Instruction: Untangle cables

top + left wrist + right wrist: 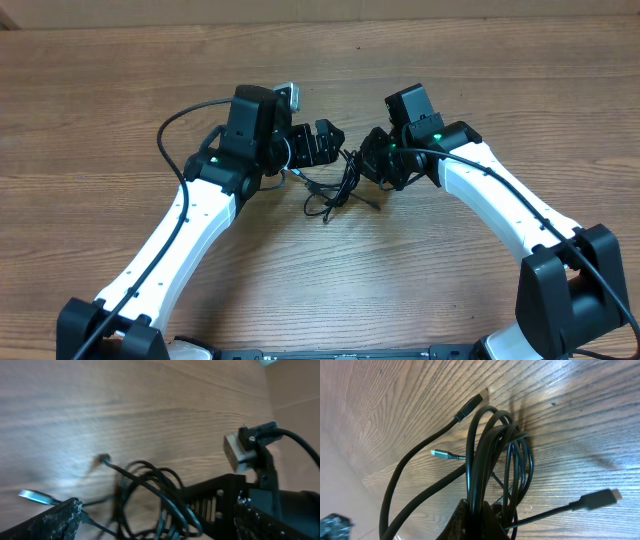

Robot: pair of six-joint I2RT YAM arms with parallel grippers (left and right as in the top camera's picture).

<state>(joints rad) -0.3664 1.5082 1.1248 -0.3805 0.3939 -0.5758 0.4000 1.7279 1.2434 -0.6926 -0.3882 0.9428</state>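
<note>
The cables (335, 190) are thin black cords bunched in a tangled loop held up above the wooden table between my two grippers. My right gripper (372, 160) is shut on several strands of the bundle (485, 445), which rise from between its fingers (481, 517). Loose plug ends show in the right wrist view: one at the top (472, 404), a small one at the left (440, 453), one at the right (605, 496). My left gripper (325, 145) is open, its fingers wide apart (165, 522) with nothing between them.
The wooden table (120, 80) stretches all round below the tangle. The right arm's wrist camera (250, 447) and black gripper body sit close in front of my left gripper. Thicker black arm wires run along both white arms.
</note>
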